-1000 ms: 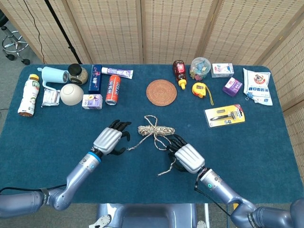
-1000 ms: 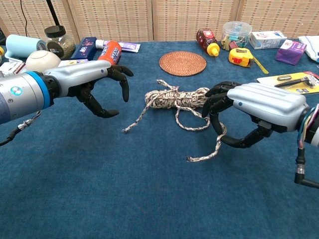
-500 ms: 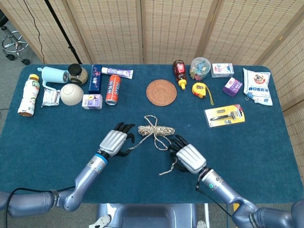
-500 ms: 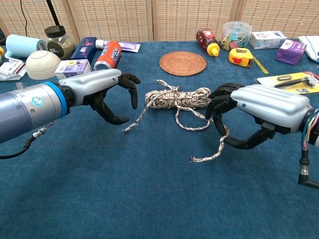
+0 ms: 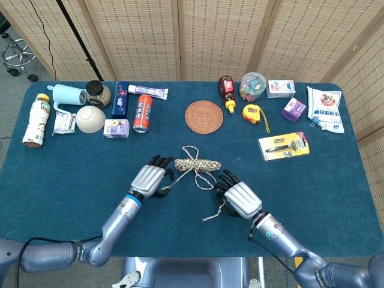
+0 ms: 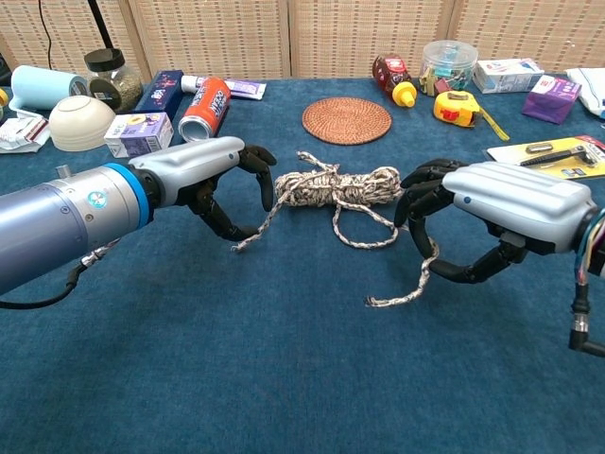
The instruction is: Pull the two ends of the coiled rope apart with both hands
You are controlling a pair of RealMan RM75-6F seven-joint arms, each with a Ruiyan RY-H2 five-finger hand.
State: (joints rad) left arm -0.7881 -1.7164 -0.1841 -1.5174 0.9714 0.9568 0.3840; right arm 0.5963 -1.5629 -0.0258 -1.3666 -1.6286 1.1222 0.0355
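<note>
Only chest view: right robot hand (image 6: pixel 473 222) curls around rope (image 6: pixel 336 186) | head: hidden

coiled rope (image 6: pixel 336 186), left hand (image 6: pixel 222 175), right hand (image 6: pixel 477 213)

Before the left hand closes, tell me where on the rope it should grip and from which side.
Take the rope by its loose tail, which trails off the coil toward the left hand. Come from the left, from above: the tail lies flat and free on the table, whereas the coil is bundled tight.

Blue table (image 5: pixel 72 174) — rope (image 5: pixel 197 164), clutter
</note>
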